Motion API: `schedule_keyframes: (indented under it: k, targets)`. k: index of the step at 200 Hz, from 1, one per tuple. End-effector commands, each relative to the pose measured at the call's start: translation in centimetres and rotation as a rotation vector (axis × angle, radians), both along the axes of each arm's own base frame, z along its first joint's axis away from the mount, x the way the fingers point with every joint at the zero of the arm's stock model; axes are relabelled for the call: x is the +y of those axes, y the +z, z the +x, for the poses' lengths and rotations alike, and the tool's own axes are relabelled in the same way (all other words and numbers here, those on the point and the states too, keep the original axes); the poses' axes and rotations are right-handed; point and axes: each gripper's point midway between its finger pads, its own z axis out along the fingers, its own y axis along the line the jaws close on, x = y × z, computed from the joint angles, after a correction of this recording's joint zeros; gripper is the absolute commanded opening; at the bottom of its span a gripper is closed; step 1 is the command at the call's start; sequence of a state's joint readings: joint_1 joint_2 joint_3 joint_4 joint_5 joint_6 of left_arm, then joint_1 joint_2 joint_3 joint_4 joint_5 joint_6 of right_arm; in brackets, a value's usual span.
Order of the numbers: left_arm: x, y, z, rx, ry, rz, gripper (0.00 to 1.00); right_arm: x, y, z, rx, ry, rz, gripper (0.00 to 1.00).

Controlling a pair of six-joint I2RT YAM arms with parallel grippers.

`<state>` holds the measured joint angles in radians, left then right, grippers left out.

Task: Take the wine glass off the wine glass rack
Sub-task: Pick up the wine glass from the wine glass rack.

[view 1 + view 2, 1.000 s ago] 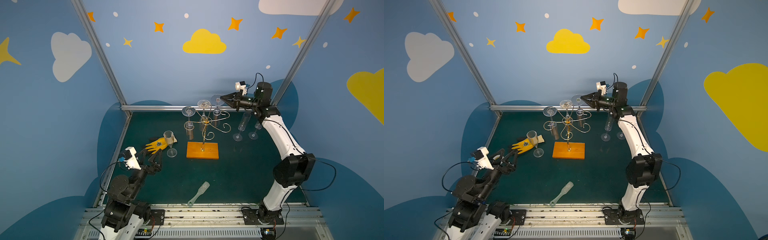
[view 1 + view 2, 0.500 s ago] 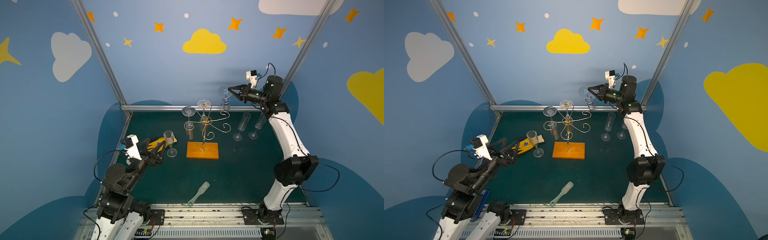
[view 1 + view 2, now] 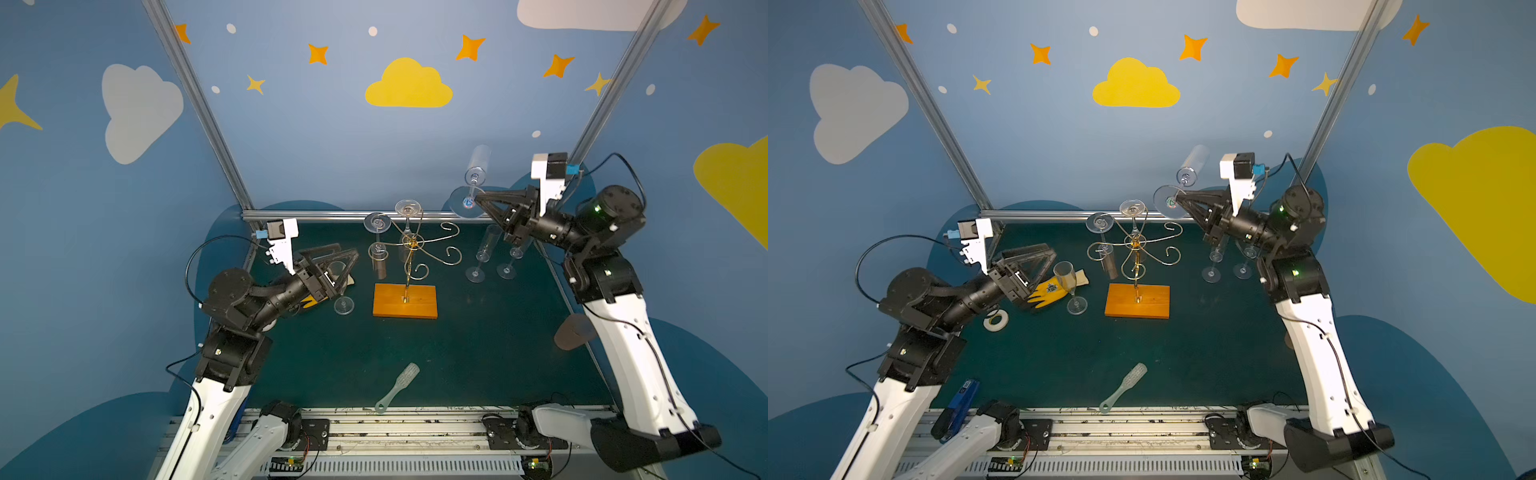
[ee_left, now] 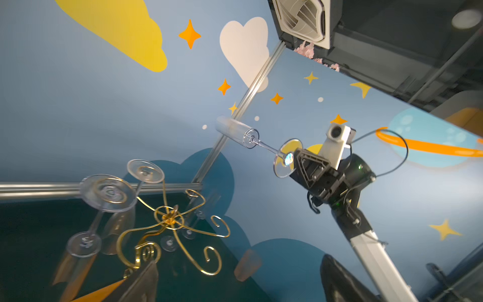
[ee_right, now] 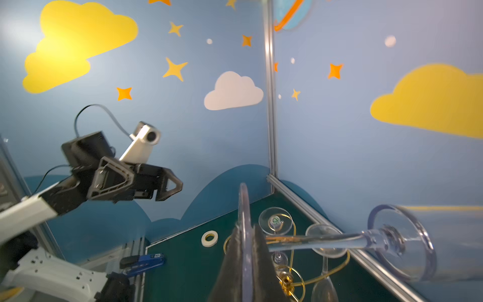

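My right gripper [image 3: 478, 198] [image 3: 1179, 199] [image 5: 245, 248] is shut on the round foot of a clear wine glass [image 3: 478, 160] [image 3: 1194, 160] [image 5: 418, 243]. It holds the glass in the air at the back right, clear of the rack, with the bowl tilted up toward the back wall. The wine glass rack [image 3: 411, 241] [image 3: 1136, 241] [image 4: 167, 219], gold wire on an orange base [image 3: 405, 300], stands mid-table with two glasses [image 3: 376, 224] [image 3: 407, 206] hanging on it. My left gripper [image 3: 349, 266] [image 3: 1048, 266] [image 4: 240, 287] hovers open and empty left of the rack.
A wine glass [image 3: 1071, 286] stands on the mat by a yellow glove [image 3: 1050, 291] under my left gripper. Two more glasses [image 3: 482, 253] [image 3: 513, 257] stand at the back right. A tape roll [image 3: 995, 321], a clear brush [image 3: 397, 388] and a blue tool [image 3: 961, 399] lie near the front.
My right gripper has lifted the glass off the rack's arm, drawn it back to the right and turned its bowl upward. My left gripper has risen toward the rack.
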<state>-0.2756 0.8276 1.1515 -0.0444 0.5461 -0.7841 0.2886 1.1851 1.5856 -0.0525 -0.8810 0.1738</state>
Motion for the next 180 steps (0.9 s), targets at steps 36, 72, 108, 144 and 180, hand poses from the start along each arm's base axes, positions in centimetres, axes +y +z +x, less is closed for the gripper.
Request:
schedule_keyframes:
  k: [36,72,108,144,180]
  targets:
    - [-3.5,2.1,-1.1,0.138,-0.280,-0.147,0.93,2.4,-3.7,-8.0,-0.492,0.112,-0.159,0.00]
    - [-6.7,1.9,-2.1,0.135,-0.389,-0.103,0.93,4.7,-6.6,-11.3,-0.618,0.231,-0.218,0.00]
    - [-9.2,1.5,-2.9,0.133,-0.502,-0.084,0.85,7.2,-8.7,-13.4,-0.712,0.294,-0.274,0.00]
    - [-10.7,0.9,-3.5,0.106,-0.542,-0.046,0.74,9.4,-9.9,-14.3,-0.771,0.309,-0.319,0.00]
    - [-11.1,0.3,-3.6,0.118,-0.553,-0.042,0.53,10.7,-10.6,-14.5,-0.840,0.280,-0.348,0.00]
